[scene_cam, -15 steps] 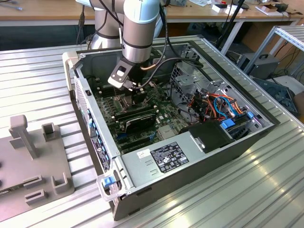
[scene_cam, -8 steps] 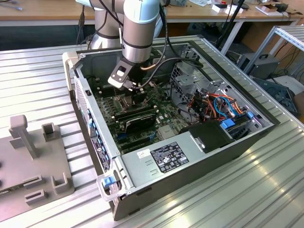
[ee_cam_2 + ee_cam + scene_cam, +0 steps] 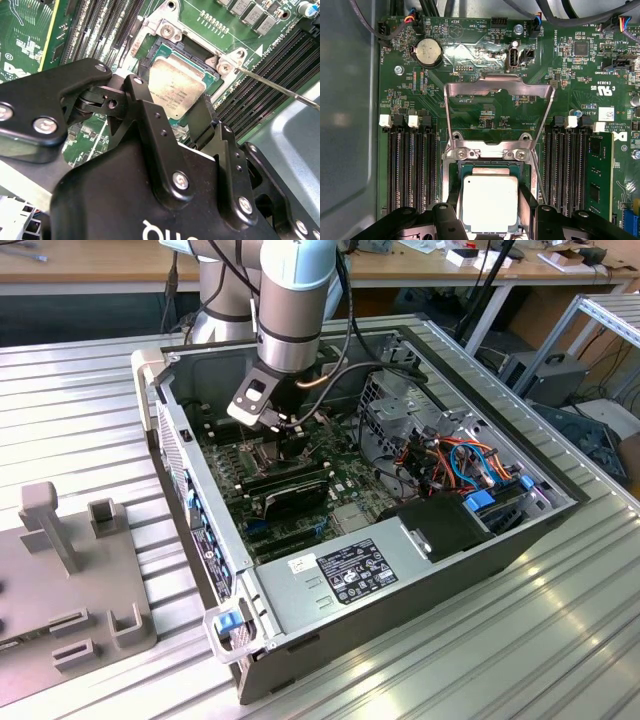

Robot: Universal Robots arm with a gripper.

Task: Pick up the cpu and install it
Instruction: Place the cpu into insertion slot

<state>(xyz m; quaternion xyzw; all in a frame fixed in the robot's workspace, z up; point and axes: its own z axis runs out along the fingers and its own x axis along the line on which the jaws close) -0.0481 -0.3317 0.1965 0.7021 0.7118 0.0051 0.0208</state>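
One gripper [image 3: 490, 206] faced you: its fingers [image 3: 527, 200] pinched the cpu [image 3: 489, 197] by two opposite edges, flat in the open socket [image 3: 485, 165] on the green board [image 3: 420, 85], left of the case's [image 3: 400, 570] middle in the exterior view.

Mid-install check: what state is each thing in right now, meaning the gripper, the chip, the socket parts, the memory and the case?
gripper: shut on the cpu, fingers on two opposite edges.
cpu: gripped at the open socket; whether it is fully seated cannot be told.
hinged plate: swung up, open.
lever: unlatched, standing free.
memory stick: seated in its slot.
computer case: lying on its side, open on top.
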